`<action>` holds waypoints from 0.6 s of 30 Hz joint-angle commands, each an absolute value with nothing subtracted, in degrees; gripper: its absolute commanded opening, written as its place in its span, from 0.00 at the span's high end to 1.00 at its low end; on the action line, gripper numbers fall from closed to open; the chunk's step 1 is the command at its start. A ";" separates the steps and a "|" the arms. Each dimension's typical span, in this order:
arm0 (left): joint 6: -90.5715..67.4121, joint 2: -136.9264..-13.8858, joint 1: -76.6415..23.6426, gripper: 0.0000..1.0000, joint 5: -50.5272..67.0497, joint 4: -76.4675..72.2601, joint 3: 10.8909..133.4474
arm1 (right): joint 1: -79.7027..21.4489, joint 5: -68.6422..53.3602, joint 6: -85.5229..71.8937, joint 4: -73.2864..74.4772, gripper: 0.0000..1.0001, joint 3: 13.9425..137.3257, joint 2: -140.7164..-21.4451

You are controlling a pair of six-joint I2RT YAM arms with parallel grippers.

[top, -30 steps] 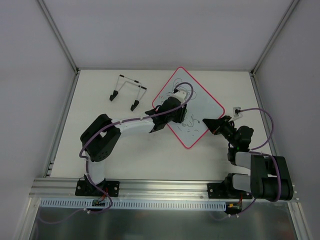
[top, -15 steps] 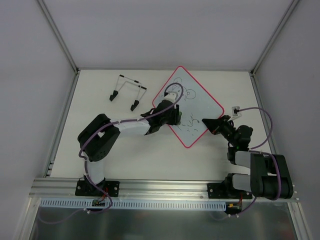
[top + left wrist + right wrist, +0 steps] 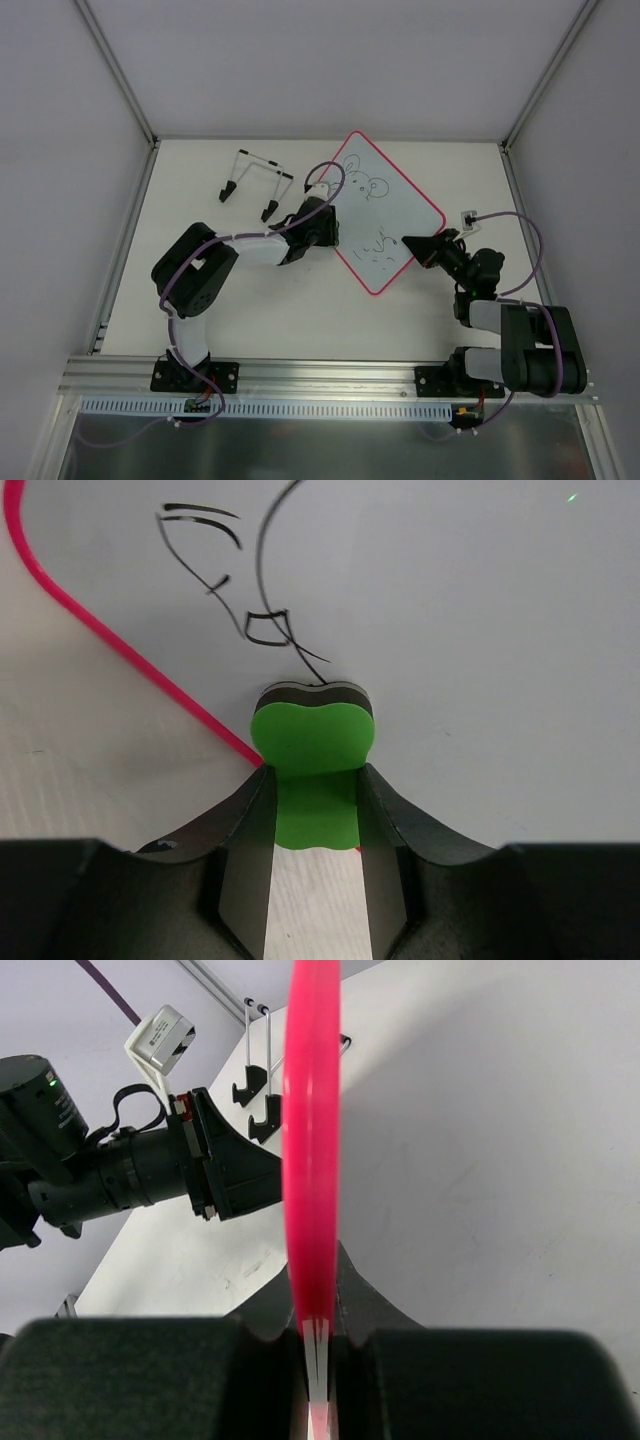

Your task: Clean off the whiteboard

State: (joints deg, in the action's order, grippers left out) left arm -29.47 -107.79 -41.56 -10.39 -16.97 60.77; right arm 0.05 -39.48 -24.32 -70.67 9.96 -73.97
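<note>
Two grips: left tool [image 3: 313,780] on the lobed green eraser [image 3: 312,735], right tool [image 3: 313,1335] on the pink-rimmed whiteboard [image 3: 395,215].

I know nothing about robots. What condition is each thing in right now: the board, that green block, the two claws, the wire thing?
whiteboard: held at a tilt by the right gripper, black drawing not yet wiped off.
green eraser: clamped in the left gripper, its tip over the board just inside the rim.
left gripper: shut on the eraser.
right gripper: shut on the board's pink rim.
wire stand: on the table beside the left arm, not gripped.
</note>
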 commanded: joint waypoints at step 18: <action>-14.41 -112.41 -59.77 1.00 -7.90 -22.50 72.07 | -4.66 -53.17 -25.58 -77.52 1.00 12.92 -76.20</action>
State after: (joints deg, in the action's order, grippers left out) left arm -15.84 -108.71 -57.82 -12.27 -19.44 69.10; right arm 0.05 -38.26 -24.47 -71.31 11.33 -76.42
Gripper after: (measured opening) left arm 0.335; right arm 0.067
